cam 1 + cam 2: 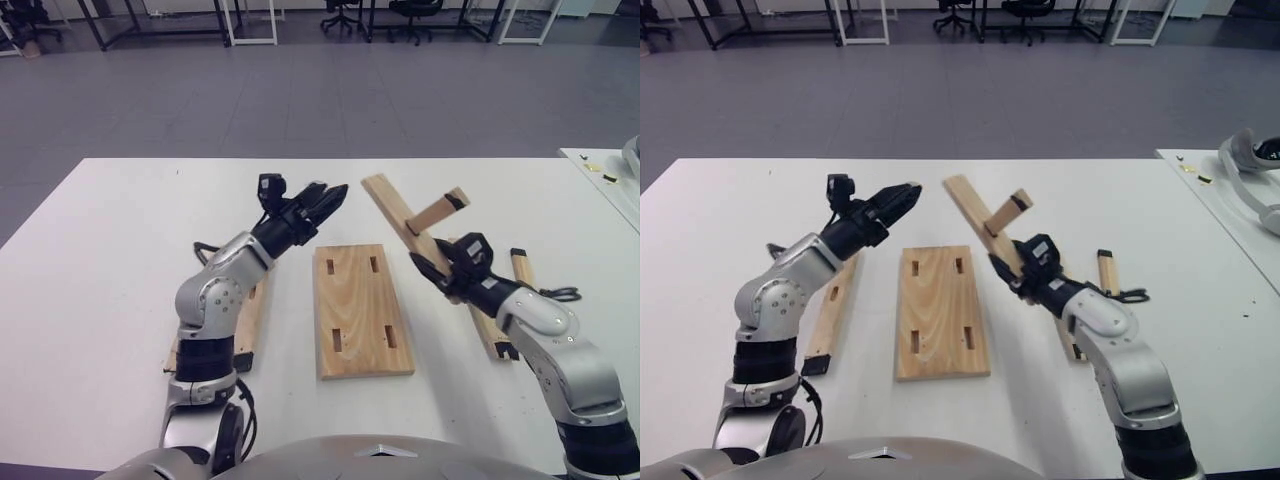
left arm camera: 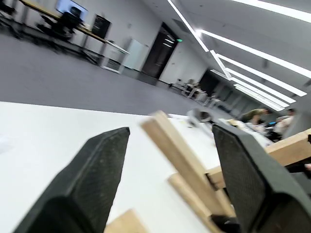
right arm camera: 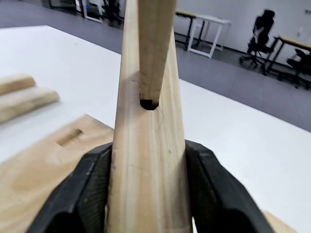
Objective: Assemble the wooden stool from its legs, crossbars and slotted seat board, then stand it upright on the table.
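Seat board (image 1: 362,310): flat on your table (image 1: 100,250), between the arms.
Leg (image 1: 392,208): right of the board, crossbar (image 1: 438,211) slotted into it.
Right gripper (image 1: 437,272): clamped on that leg.
Left gripper (image 1: 333,200): spread apart, holding nothing.

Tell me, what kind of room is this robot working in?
Probably a big office-style lab or workroom. Rolling office chairs and long desks stand across the grey floor, strip lights run along the ceiling, and wooden stool parts like the seat board lie on a white table.
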You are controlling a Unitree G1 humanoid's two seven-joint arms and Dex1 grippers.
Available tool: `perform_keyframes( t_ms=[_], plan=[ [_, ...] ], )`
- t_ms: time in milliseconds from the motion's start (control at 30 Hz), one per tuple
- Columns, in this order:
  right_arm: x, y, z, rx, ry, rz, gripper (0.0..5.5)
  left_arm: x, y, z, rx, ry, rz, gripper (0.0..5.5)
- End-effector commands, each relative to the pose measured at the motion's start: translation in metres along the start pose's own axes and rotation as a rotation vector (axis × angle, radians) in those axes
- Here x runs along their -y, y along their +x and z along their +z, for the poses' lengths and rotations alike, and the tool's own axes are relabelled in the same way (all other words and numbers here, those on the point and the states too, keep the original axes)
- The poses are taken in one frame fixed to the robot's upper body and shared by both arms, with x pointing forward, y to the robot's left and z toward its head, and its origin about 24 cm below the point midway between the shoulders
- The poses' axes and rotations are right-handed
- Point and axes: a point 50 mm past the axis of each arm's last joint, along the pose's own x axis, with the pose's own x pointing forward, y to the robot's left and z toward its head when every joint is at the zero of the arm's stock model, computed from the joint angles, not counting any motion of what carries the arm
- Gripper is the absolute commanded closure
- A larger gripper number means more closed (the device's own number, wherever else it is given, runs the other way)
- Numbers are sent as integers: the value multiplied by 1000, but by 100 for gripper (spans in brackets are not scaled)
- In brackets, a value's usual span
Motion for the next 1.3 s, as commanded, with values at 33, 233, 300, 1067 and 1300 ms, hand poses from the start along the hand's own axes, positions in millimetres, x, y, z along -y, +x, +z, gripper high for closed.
perform_keyframes(
  t_ms=[33, 233, 300, 1067, 1300],
  plan=[
    [-17, 12, 22, 101, -28, 103, 343, 2, 5, -1, -32, -63, 26, 237],
    [-25, 12, 24, 97, -65, 147, 343, 2, 0, 13, 58, -151, 54, 287],
    [-27, 11, 25, 103, -69, 160, 343, 1, -1, 13, 67, -179, 67, 320],
    [-7, -41, -41, -121, -14, -147, 224, 9, -103, 33, 230, -75, 619, 449],
    [-22, -81, -73, -356, -48, -11, 224, 22, -122, 30, 155, -144, 679, 449]
  ],
)
